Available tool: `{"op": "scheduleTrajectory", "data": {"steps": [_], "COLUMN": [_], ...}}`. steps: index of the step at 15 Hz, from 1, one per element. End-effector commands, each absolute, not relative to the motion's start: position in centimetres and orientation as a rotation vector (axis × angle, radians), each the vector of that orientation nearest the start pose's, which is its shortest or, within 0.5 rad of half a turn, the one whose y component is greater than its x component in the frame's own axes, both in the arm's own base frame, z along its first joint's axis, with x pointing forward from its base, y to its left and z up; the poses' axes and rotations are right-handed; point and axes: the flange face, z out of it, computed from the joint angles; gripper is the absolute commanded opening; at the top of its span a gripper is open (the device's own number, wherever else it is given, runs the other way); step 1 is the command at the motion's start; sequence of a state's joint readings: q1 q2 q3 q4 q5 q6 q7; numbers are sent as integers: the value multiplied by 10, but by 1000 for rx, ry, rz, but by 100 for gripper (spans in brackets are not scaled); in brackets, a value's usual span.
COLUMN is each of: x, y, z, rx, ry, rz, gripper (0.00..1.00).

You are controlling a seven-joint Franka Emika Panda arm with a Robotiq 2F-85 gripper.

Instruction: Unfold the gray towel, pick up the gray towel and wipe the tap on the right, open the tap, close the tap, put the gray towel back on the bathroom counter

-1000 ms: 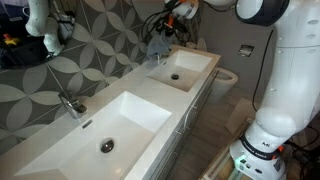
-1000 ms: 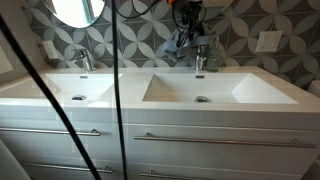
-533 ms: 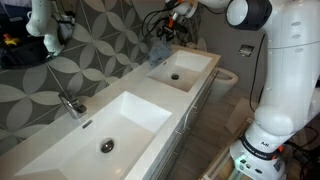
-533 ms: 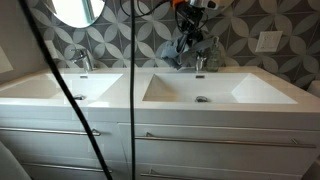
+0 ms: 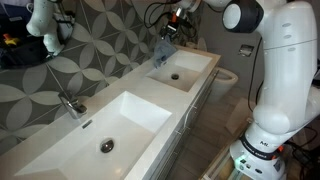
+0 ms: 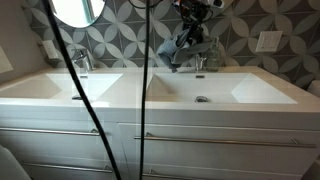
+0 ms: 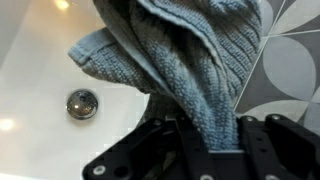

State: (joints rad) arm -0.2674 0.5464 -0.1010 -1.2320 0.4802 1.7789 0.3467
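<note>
**Towel hangs above the right-hand tap, gripped from the top**

In an exterior view, the other tap (image 6: 82, 60) stands alone at the left end of the table (image 6: 128, 82), well apart from the work. Further across, the gray towel (image 6: 188, 45) hangs in the air over the back of the second basin (image 6: 250, 90). The end effector (image 6: 195, 20) pinches it at the top, its jaws drawn narrow on a bunch of cloth. The wrist view shows ribbed fabric squeezed between the jaws and spilling out beside the drain (image 7: 82, 102).

The towel's long axis runs downward from the grip, and the cloth flares out at its lower corners. The tap (image 6: 199, 63) lies almost straight below the end effector, at the lower right edge of the cloth. It stands upright at the basin's back edge with its spout angled forward. Whether cloth and chrome are touching cannot be told from here.

The wipe probably turns on this vertical line-up. A short descent should lay the hanging folds on the tap, and a pass along the spout's forward line would follow. The single arm is already above it.
</note>
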Motion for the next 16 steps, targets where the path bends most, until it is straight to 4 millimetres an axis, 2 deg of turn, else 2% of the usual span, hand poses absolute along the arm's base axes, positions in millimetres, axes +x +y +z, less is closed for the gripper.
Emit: {"op": "scheduleTrajectory", "data": {"steps": [1, 5, 8, 11, 16], "x": [689, 700, 708, 712, 723], "y": [-215, -214, -219, -223, -218], "z": [493, 525, 541, 543, 530], "rx": [-2457, -2326, -2297, -2315, -2379], "ry": [1072, 1004, 1074, 1142, 1215], "rz": [-17, -222, -399, -494, -631], "gripper": [5, 5, 5, 5, 5]}}
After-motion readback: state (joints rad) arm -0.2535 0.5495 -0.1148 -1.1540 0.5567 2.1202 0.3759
